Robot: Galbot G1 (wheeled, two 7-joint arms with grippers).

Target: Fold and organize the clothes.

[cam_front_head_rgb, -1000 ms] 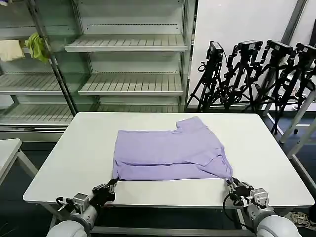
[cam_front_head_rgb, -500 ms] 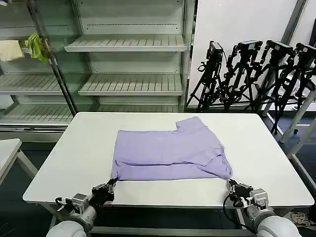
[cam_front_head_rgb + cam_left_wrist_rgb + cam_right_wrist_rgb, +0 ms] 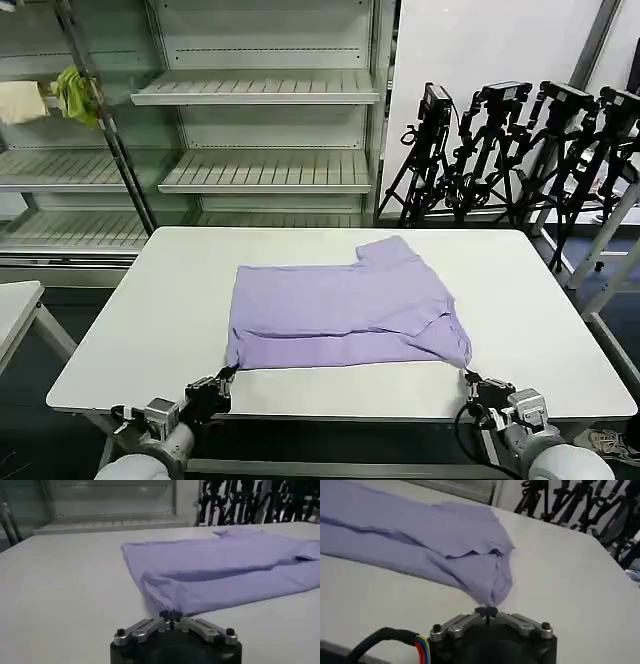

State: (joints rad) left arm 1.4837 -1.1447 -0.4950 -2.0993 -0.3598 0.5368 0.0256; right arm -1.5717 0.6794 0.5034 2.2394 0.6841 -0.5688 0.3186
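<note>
Shirt [image 3: 345, 310] is lying mid-counter [image 3: 150, 330], long axis running side to side, near hem facing you. Left hand [image 3: 222, 377] and right hand [image 3: 468, 378] are each sitting pinched together at a near hem corner, equally close.

Even, bright overhead light; no glare on table [image 3: 150, 310]. Soft shadow under shirt [image 3: 220, 570] edge. Wrist views soft, background tripods [image 3: 570, 500] blurred.
</note>
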